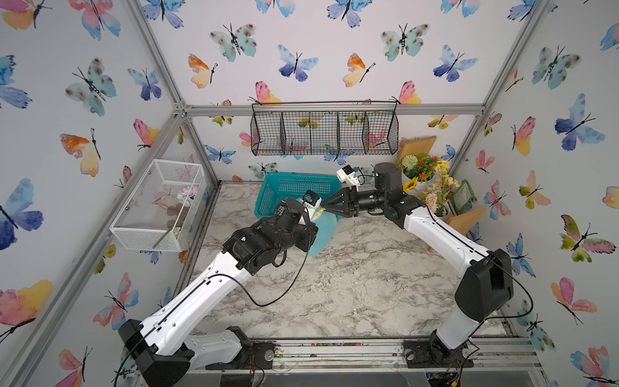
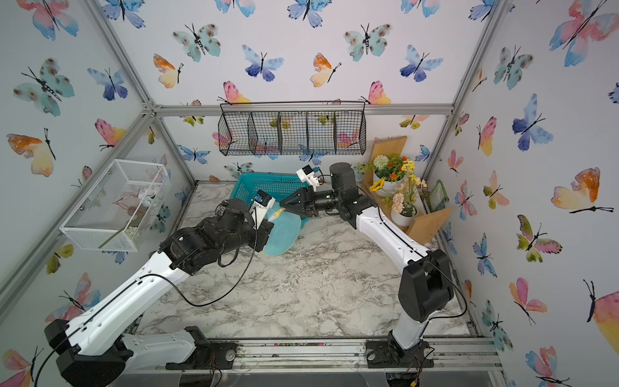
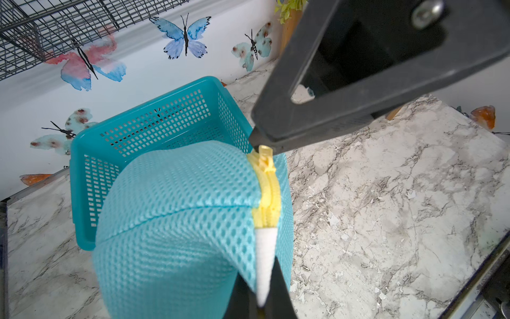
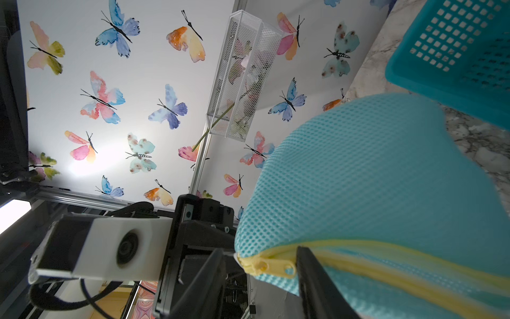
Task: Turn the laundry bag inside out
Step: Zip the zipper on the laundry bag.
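The laundry bag (image 1: pixel 318 236) (image 2: pixel 283 231), light-turquoise mesh with a yellow zipper, is lifted just in front of the teal basket in both top views. My left gripper (image 3: pixel 260 301) (image 1: pixel 313 219) is shut on the white tab at the zipper's end. The bag (image 3: pixel 179 207) bulges away from it. My right gripper (image 4: pixel 260 254) (image 1: pixel 324 207) comes in from the right. Its jaws stand open on either side of the yellow zipper pull (image 4: pixel 273 268) (image 3: pixel 265 157), one finger (image 4: pixel 311 276) close against the pull's ring. The bag's inside is hidden.
The rigid teal slotted basket (image 1: pixel 294 187) (image 3: pixel 138 132) stands right behind the bag. A black wire basket (image 1: pixel 325 134) hangs on the back wall and a white mesh basket (image 1: pixel 157 204) on the left wall. Flower pots (image 1: pixel 425 181) and wooden boards fill the back right corner.
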Robot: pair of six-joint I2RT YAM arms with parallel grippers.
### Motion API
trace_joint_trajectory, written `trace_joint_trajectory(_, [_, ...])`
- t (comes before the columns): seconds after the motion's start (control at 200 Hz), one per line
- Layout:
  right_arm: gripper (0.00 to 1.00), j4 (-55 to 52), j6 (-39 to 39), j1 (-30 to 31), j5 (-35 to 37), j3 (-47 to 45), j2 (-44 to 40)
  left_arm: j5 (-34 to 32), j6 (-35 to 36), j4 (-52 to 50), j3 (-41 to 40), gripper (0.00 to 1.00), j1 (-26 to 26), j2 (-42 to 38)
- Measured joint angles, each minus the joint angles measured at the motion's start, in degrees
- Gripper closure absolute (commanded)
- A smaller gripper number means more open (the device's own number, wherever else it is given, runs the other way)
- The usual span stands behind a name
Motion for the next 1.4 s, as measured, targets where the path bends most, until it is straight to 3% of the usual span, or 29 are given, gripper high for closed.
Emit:
trace_joint_trajectory(0.225, [0.59,2.93,2.62,0.42,-1.66,-1.05,-0.02,0.39,0.22,-0.04,0.0,1.0,0.0,0.22])
trace_joint_trajectory(0.445, [0.57,1.75,2.36,0.5,-2.1,-2.82,-0.04,0.44,0.46,-0.35,0.0,1.0,0.0,0.39])
trace_joint_trajectory(1.041, [0.62,-13.99,-10.14,3.58,0.04,5.7,3.39,0.92,0.83,-1.36,0.02,1.0,0.0,0.72])
trace_joint_trajectory(1.311, [0.81,-20.57,-14.93,3.8,3.08,7.69,3.48,1.05,1.09,-1.79,0.02,1.0,0.0,0.7])
trace_joint_trajectory(1.401, [0.81,-21.66,-15.61,3.93,3.72,7.8,3.48,1.03,1.2,-1.84,0.02,1.0,0.0,0.7])
